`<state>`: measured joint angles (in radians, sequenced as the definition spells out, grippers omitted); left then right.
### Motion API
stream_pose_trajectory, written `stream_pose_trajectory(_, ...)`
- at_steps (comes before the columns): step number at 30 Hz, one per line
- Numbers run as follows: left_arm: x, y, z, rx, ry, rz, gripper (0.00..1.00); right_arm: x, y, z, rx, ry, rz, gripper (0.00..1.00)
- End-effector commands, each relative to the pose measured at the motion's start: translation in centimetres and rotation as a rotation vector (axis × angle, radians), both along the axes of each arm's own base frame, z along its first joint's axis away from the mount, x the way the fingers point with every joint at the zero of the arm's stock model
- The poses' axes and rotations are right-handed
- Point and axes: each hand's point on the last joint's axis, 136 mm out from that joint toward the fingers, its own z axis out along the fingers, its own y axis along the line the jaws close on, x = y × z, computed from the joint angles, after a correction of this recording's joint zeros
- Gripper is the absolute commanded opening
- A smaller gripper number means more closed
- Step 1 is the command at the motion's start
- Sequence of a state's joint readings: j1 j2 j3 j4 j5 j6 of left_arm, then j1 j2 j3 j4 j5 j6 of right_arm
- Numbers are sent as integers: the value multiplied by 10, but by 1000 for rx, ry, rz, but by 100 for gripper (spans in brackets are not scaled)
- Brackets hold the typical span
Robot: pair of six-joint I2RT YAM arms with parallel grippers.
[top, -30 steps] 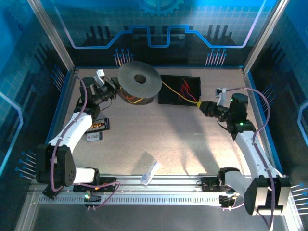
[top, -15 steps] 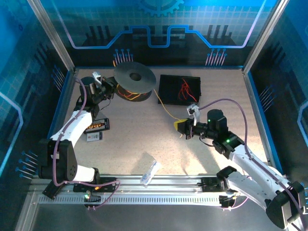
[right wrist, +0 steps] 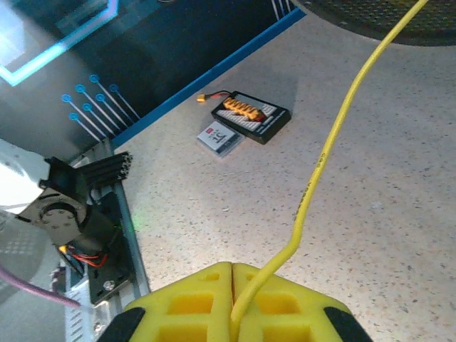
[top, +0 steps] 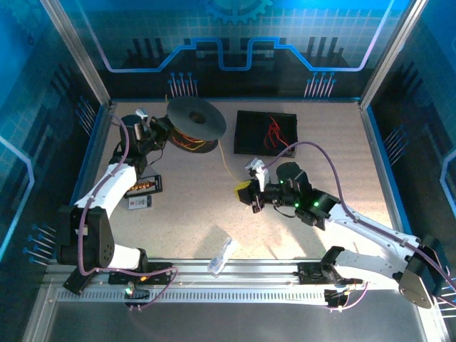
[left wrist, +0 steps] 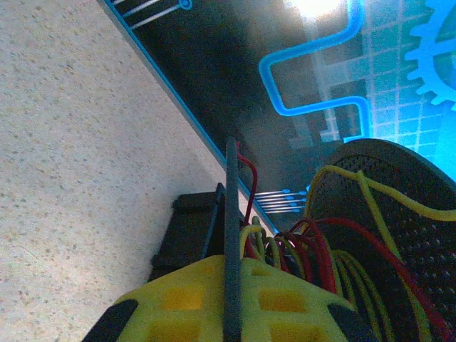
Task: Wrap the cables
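Right tool (right wrist: 232,281) is clamped on the yellow cable (right wrist: 324,160), which runs up to the black spool (top: 196,117). Left tool (left wrist: 229,303) pinches the spool's flange edge, with red and yellow turns bunched behind it. In the last second I've swung the right tool from beside the black tray (top: 249,139) to the middle of the worktop (top: 185,206), and the spool has tipped. I judge another turn is going on. Red cables (top: 273,132) lie loose in the tray.

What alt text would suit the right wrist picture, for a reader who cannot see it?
The yellow-padded right gripper is shut on a thin yellow cable, which runs up across the speckled beige table toward a black perforated spool at the top. Beyond lie a flat black case with orange parts and a small white card.
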<state>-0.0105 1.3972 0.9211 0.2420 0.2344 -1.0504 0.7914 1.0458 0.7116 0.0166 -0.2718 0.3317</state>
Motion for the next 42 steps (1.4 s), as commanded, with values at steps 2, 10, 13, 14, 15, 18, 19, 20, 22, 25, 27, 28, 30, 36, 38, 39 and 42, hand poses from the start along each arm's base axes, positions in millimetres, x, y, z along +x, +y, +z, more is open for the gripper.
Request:
stream_pose_trajectory(2, 7, 21, 55, 117, -163, 153, 0, -7, 8, -2, -44, 2, 45, 0)
stream_pose_trajectory(10, -6, -4, 59, 475, -145, 149, 0, -9, 32, 19, -66, -30, 121, 0)
stream_pose_trajectory(13, -7, -17, 55, 607, -127, 126, 0, -7, 41, 31, -54, -52, 118, 0)
stream_pose_trajectory(14, -7, -23, 54, 648, -122, 115, 0, -7, 44, 38, -45, -58, 122, 0)
stream_pose_trajectory(15, -8, -29, 52, 697, -114, 101, 0, -5, 47, 45, -37, -64, 116, 0)
stream_pose_trajectory(18, -8, -54, 44, 832, -101, 33, 0, 2, 54, 69, -32, -72, 98, 0)
stream_pose_trajectory(19, -8, -65, 40, 884, -97, 5, 0, 4, 54, 75, -33, -81, 85, 0)
stream_pose_trajectory(20, -9, -73, 38, 920, -96, -18, 0, 6, 54, 81, -27, -88, 74, 0)
stream_pose_trajectory(22, -11, -89, 31, 977, -96, -61, 0, 11, 50, 86, -28, -99, 37, 0)
stream_pose_trajectory(25, -13, -104, 26, 995, -107, -103, 0, 14, 46, 85, -34, -104, 16, 0)
stream_pose_trajectory(27, -16, -115, 27, 1017, -120, -137, 0, 18, 42, 87, -40, -109, -3, 0)
stream_pose_trajectory(28, -17, -122, 28, 1034, -130, -155, 0, 22, 39, 89, -46, -114, -19, 0)
stream_pose_trajectory(30, -21, -134, 28, 1074, -148, -189, 0, 32, 31, 95, -53, -123, -59, 0)
stream_pose_trajectory(36, -43, -171, 29, 1161, -232, -315, 0, 81, -8, 111, -75, -114, -220, 0)
stream_pose_trajectory(38, -55, -184, 29, 1193, -274, -364, 0, 103, -22, 112, -88, -99, -264, 0)
stream_pose_trajectory(39, -61, -191, 28, 1205, -292, -390, 0, 111, -26, 110, -92, -87, -270, 0)
stream_pose_trajectory(42, -69, -197, 27, 1201, -306, -421, 0, 116, -25, 105, -82, -47, -240, 0)
